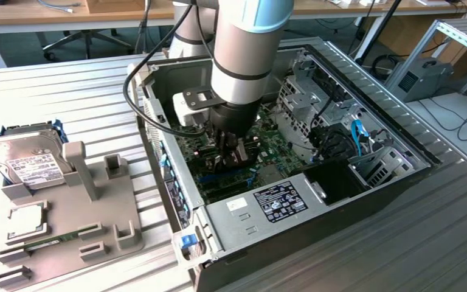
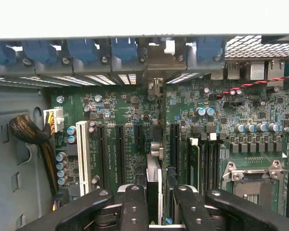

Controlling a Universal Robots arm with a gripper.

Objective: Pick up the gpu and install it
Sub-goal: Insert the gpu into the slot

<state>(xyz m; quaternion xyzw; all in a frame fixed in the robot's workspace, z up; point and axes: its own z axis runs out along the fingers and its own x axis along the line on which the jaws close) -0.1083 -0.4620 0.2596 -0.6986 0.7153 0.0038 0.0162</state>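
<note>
Matt black gpu (image 2: 153, 180); ribbed metal table (image 1: 71, 97)

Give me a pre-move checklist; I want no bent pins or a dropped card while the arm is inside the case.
1. gpu gripped: ok. It stands edge-on between the jaws of the gripper.
2. Gripper inside the computer case, above the motherboard: ok.
3. Black expansion slots free of other cards: ok, they look empty.
4. Card edge lined up with one slot: cannot tell, the card hides the slot under it.
5. Cable bundle away from the card: ok, it lies off to the side by the case wall.
6. Card seated: not ok, it is held above the board.
</note>
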